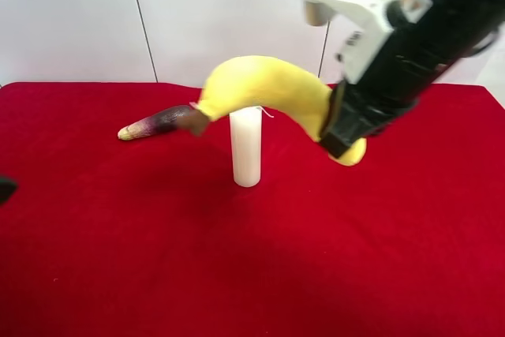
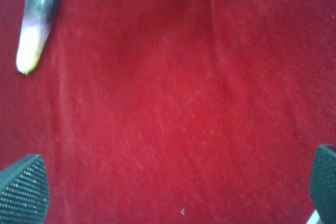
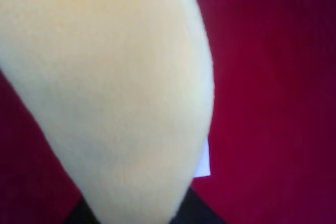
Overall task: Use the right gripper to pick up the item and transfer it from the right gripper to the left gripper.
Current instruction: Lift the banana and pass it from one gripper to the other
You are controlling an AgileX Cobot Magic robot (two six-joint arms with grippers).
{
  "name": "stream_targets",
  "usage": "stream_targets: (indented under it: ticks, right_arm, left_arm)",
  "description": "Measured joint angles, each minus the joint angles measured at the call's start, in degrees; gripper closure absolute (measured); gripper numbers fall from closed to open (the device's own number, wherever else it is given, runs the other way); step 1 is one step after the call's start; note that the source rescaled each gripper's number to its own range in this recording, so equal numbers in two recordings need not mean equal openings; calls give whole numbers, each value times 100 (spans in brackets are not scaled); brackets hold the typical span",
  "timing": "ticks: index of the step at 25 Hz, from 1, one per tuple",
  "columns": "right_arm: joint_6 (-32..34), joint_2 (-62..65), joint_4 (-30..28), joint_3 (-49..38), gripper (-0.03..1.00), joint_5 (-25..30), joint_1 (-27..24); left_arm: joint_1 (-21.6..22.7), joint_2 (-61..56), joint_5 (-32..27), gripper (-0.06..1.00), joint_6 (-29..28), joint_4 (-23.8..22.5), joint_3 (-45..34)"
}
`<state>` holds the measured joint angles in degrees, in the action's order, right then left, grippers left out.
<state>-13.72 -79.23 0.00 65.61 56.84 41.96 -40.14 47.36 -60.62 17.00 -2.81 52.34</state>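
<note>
The yellow plush banana [image 1: 260, 84] hangs in the air above the red cloth, in front of the white candle [image 1: 246, 151]. The right gripper [image 1: 341, 136], on the black arm with the white bracket, is shut on the banana near one end. In the right wrist view the banana [image 3: 115, 87] fills most of the frame and its white tag [image 3: 203, 161] shows. The left gripper [image 2: 173, 192] is open and empty over bare cloth, with its ridged fingers [image 2: 23, 190] far apart. In the exterior high view only a dark bit of the left gripper [image 1: 4, 189] shows at the left edge.
A dark purple eggplant [image 1: 158, 124] lies on the red cloth [image 1: 237, 274] behind and left of the candle. It also shows in the left wrist view [image 2: 37, 19]. A white wall stands behind the table.
</note>
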Motion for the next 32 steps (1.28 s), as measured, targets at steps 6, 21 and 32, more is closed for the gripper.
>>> stream_targets:
  ticks: [6, 21, 32]
  right_arm:
    - [-166, -505, 30, 501, 97, 6, 33]
    - [-388, -622, 155, 575, 97, -15, 51]
    - [-404, -622, 168, 575, 97, -15, 51]
  left_arm:
    - [-635, 797, 135, -6, 4, -462, 383]
    - [-783, 2366, 875, -6, 119, -484, 1291]
    - [-783, 3113, 1273, -6, 605, 15, 1643]
